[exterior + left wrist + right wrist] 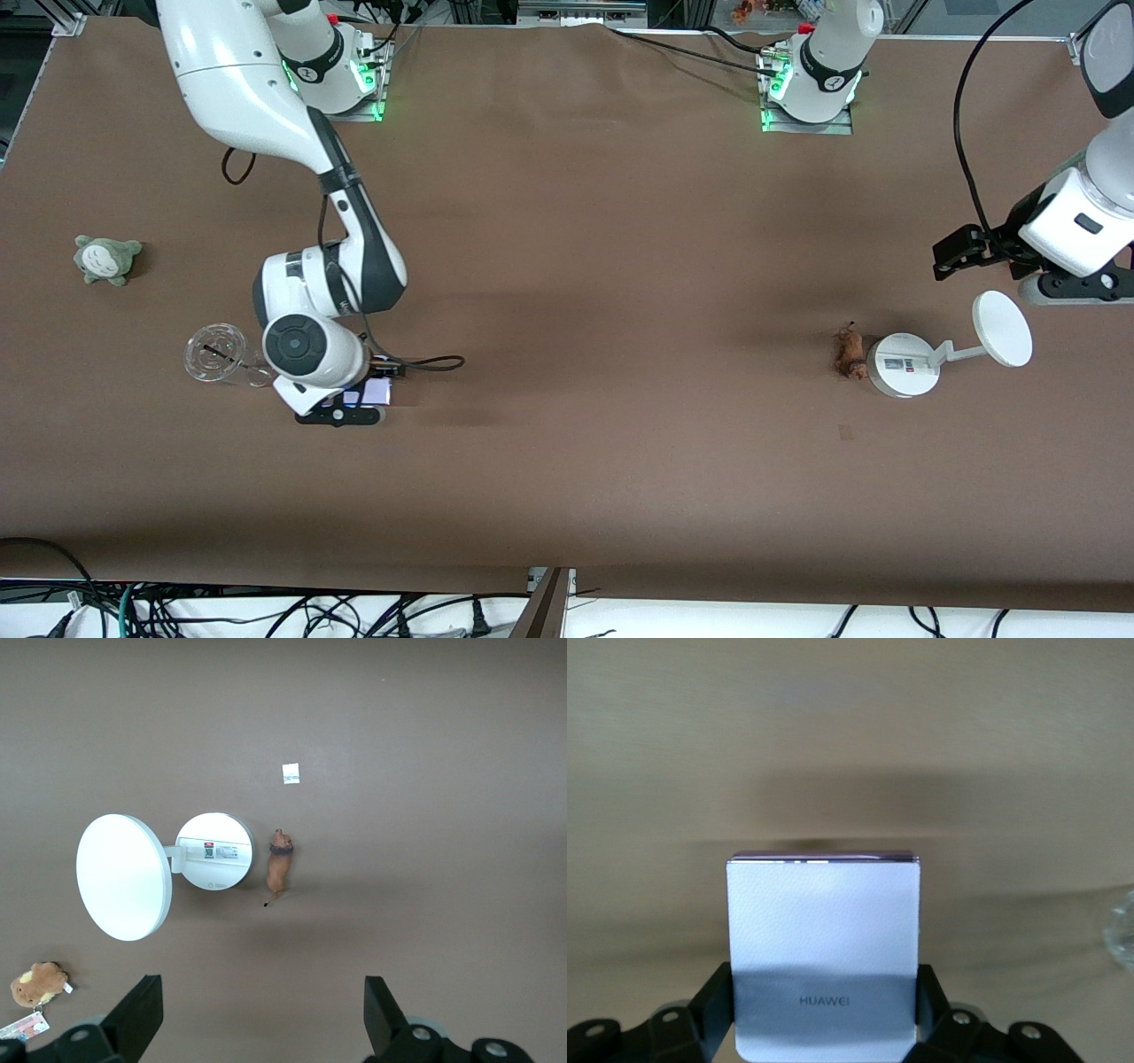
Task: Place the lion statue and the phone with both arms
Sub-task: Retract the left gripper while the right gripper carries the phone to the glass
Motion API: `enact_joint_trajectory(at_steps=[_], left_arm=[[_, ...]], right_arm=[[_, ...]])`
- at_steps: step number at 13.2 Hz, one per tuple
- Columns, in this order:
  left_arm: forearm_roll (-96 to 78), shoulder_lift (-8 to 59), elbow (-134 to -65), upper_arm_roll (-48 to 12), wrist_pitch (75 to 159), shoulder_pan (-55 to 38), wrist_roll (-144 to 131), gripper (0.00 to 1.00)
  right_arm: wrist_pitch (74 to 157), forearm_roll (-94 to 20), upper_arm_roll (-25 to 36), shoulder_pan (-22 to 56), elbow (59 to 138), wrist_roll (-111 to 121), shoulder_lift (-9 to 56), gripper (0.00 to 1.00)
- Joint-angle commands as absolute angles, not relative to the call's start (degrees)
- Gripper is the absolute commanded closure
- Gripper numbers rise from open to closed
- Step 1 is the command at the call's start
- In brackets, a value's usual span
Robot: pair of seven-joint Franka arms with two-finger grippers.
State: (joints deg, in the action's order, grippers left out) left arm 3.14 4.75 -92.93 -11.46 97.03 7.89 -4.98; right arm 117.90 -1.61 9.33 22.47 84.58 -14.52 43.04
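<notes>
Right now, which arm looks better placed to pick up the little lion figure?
The left. Its open left pincer hangs near the lion statue beside the white stand, while the right pincer is shut on the phone.

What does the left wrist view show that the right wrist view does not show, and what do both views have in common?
Only the left wrist view shows the lion statue lying beside the white stand, a small paper scrap, a brown plush, and the open left gripper high over the table. Only the right wrist view shows the phone, clamped in the shut right gripper, and a bit of clear glass at the edge. Both show the brown table cover.
</notes>
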Motion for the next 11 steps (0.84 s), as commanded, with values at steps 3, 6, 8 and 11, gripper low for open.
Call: enact_joint_trajectory(at_steps=[3, 6, 8, 11], left_arm=[[1.8, 2.0, -95.2, -12.9, 98.2, 8.4, -4.7, 0.0], [1.8, 2.3, -94.8, -12.8, 98.1, 8.8, -4.7, 0.0], [1.9, 2.2, -94.7, -12.7, 97.3, 8.8, -4.8, 0.0], [1.9, 2.2, -94.7, -12.9, 97.2, 8.7, -4.8, 0.0]], right_arm=[[120.0, -1.9, 8.9, 18.0, 89.2, -13.2, 41.8, 0.47], [122.2, -3.1, 8.9, 17.5, 91.8, -12.8, 41.7, 0.47], [125.3, -3.4, 8.9, 17.4, 94.5, -12.6, 41.7, 0.47], [126.3, -3.4, 8.9, 17.4, 95.3, -11.9, 41.7, 0.0]])
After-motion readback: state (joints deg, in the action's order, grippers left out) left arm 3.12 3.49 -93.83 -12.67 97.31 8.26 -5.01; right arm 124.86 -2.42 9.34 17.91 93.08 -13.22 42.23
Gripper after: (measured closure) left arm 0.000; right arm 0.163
